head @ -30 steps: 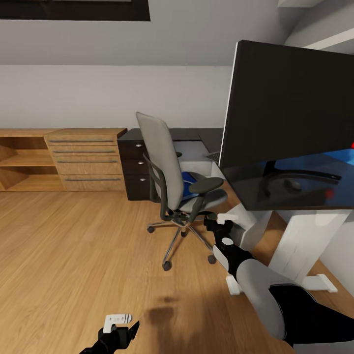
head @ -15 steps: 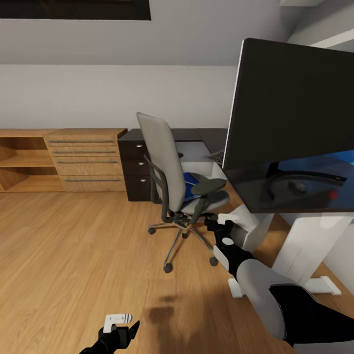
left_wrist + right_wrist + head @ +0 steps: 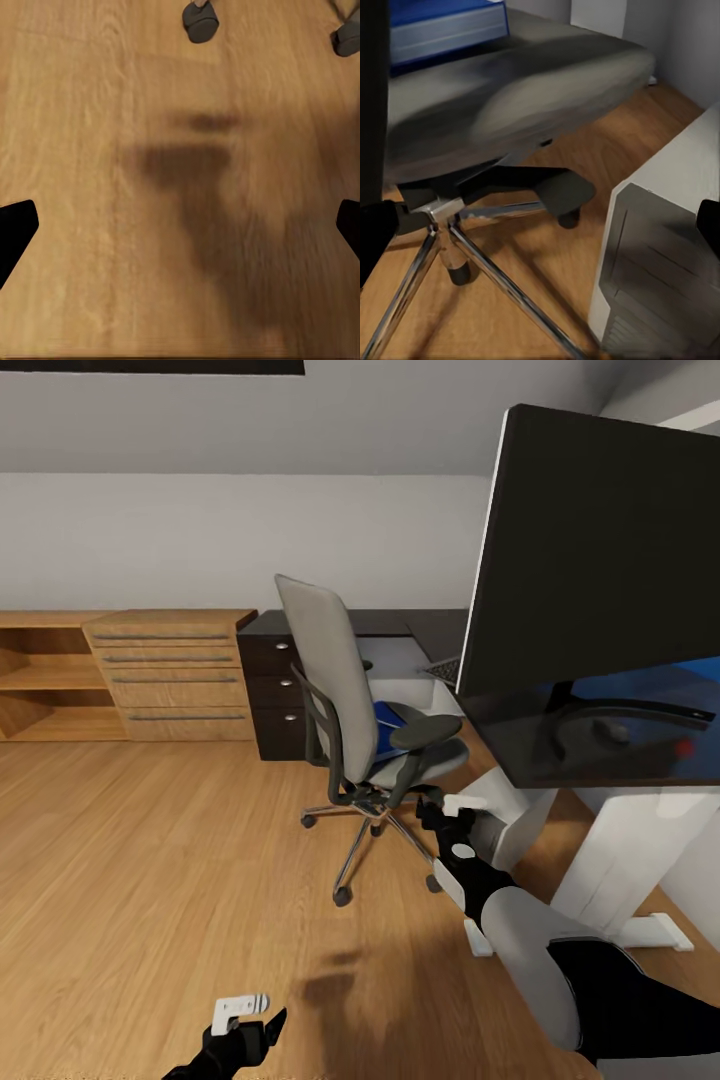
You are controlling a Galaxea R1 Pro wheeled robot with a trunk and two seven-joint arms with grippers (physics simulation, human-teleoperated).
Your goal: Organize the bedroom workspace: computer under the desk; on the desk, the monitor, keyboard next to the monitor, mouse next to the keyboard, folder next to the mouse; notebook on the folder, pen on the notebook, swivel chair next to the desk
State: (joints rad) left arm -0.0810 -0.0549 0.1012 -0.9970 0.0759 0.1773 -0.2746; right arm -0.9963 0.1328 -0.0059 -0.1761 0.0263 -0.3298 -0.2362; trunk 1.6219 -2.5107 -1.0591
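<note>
A: Jaws first. Right gripper [image 3: 447, 812]?
B: Spread apart, grasping nothing; its dark fingertips [image 3: 376, 232] sit at opposite edges of the right wrist view. It hovers low by the swivel chair [image 3: 352, 700], just off the seat's front edge, with the computer [image 3: 660, 262] close on the other side.

A: Left gripper [image 3: 243, 1020]?
B: Also released, empty, fingertips [image 3: 15, 229] wide apart over bare wood floor [image 3: 150, 860]. The robot's shadow lies under it, and two chair castors [image 3: 199, 21] show beyond.

A: Folder [image 3: 446, 28]?
B: Blue, lying flat toward the back of the chair seat, against the backrest.

A: Desk [image 3: 590, 745]?
B: Glossy black top on a white pedestal leg [image 3: 625, 840]. The monitor [image 3: 605, 550] stands at its near edge, foot on the desktop. The mouse [image 3: 610, 732] is beside the foot, and a corner of the keyboard [image 3: 445, 670] pokes out behind the screen's edge.

A: Background?
B: Oak shelving and drawers [image 3: 170, 675] along the far wall, dark drawer unit [image 3: 275, 695] next to them.
</note>
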